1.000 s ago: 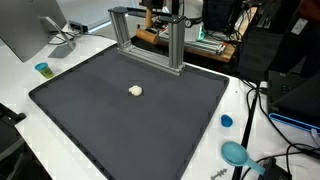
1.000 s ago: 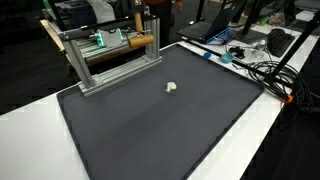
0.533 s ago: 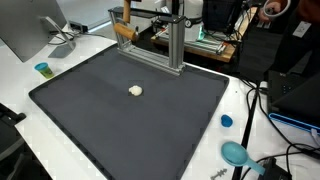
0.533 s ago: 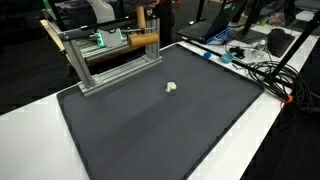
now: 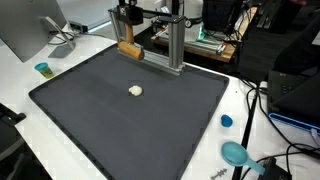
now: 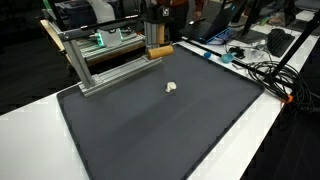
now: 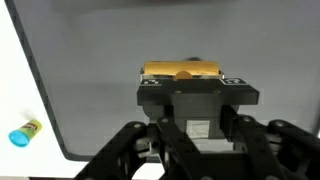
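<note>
We logged the tool (image 5: 128,41) clamped on a tan wooden roller's handle, beside the metal frame (image 5: 172,45) at the dark surface's (image 5: 110,125) far edge. A small white lump (image 5: 135,90) lay apart.

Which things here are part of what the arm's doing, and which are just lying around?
In use: gripper, wooden roller it grips, white lump, black mat beneath.
Lying about: metal frame, blue cup, blue lid, cables.

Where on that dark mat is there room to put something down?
Most of the mat is bare, all around the white lump. Crowded: the back, by the frame and the gripper holding a roller, and the cables beside the mat.
</note>
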Action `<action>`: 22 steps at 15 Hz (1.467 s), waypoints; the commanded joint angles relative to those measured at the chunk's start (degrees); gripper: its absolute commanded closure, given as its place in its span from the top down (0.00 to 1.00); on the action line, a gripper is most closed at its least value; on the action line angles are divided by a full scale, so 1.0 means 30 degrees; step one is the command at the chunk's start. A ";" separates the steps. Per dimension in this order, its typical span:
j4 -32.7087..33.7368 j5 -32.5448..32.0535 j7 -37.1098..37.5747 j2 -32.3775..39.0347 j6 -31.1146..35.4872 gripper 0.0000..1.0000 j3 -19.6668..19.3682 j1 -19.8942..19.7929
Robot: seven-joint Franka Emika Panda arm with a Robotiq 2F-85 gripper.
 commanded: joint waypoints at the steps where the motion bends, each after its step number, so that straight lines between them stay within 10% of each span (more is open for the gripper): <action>1: 0.0273 0.0005 0.0373 0.0164 -0.0498 0.46 -0.0145 0.0407; 5: 0.0552 0.0020 0.0630 0.0161 -0.0966 0.46 -0.0076 0.0524; 6: 0.0554 0.0020 0.0630 0.0161 -0.0972 0.21 -0.0079 0.0520; 22: 0.4326 0.1951 -0.1146 0.7337 0.1439 0.21 -0.0604 0.0779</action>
